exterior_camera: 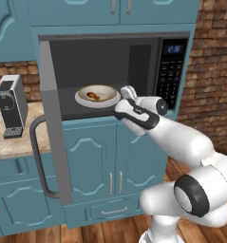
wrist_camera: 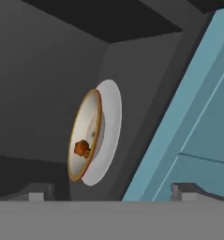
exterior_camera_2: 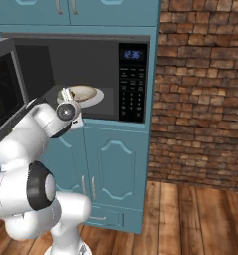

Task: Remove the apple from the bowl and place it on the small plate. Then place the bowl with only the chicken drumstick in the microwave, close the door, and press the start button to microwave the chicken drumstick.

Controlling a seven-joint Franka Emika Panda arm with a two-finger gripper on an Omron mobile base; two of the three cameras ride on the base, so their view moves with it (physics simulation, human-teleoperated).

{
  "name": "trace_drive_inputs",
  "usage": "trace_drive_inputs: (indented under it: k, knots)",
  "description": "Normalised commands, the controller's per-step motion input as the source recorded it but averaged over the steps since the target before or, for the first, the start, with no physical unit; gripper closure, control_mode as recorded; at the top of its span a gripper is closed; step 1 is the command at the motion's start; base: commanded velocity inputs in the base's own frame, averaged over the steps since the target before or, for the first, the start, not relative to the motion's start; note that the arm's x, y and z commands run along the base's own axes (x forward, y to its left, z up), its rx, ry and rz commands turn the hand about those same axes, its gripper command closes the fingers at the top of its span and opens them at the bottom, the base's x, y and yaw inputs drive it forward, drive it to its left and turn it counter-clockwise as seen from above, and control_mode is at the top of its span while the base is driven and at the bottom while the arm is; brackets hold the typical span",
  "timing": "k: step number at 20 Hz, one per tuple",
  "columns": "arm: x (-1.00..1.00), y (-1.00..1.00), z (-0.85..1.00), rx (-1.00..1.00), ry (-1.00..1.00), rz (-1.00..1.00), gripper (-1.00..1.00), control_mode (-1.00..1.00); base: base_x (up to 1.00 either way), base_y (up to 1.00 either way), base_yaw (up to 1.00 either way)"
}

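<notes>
The microwave (exterior_camera: 134, 57) stands with its door (exterior_camera: 52, 118) swung wide to the left. Inside, the cream bowl (exterior_camera: 98, 91) with the olive-gold rim rests on a flat white disc (exterior_camera: 82, 101). The brown chicken drumstick (exterior_camera: 92, 95) lies in the bowl, alone. My gripper (exterior_camera: 126, 93) hovers at the cavity's front opening, just right of the bowl, open and holding nothing. The hand view is rolled: the bowl (wrist_camera: 85, 136) and drumstick (wrist_camera: 82, 148) appear edge-on ahead of the spread fingertips (wrist_camera: 36, 193). From the right base, the gripper (exterior_camera_2: 66, 95) sits in front of the bowl (exterior_camera_2: 84, 92). The apple and small plate are out of view.
The black keypad (exterior_camera: 170, 76) with a blue display is at the microwave's right. The door's curved handle (exterior_camera: 38, 161) juts out at lower left. A grey coffee machine (exterior_camera: 11, 107) stands on the counter (exterior_camera: 15, 142) beyond the door. Teal cabinets sit below, a brick wall (exterior_camera_2: 200, 99) to the right.
</notes>
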Motion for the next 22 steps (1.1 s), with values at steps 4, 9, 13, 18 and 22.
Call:
trace_drive_inputs:
  k: [4,9,13,18,22]
  knots:
    - [-1.0,-0.07,0.21,-0.25,-0.01,0.01,-1.0,-1.0,0.0,0.0,0.0]
    - [-1.0,0.0,0.21,-0.31,0.0,0.04,-1.0,-1.0,0.0,0.0,0.0]
    - [-1.0,0.0,0.3,-0.31,0.03,0.05,-1.0,-1.0,0.0,0.0,0.0]
    - [-1.0,0.0,0.33,-0.29,0.06,0.02,-1.0,-1.0,0.0,0.0,0.0]
    - [-1.0,0.0,0.16,-0.28,0.08,0.01,-1.0,-1.0,0.0,0.0,0.0]
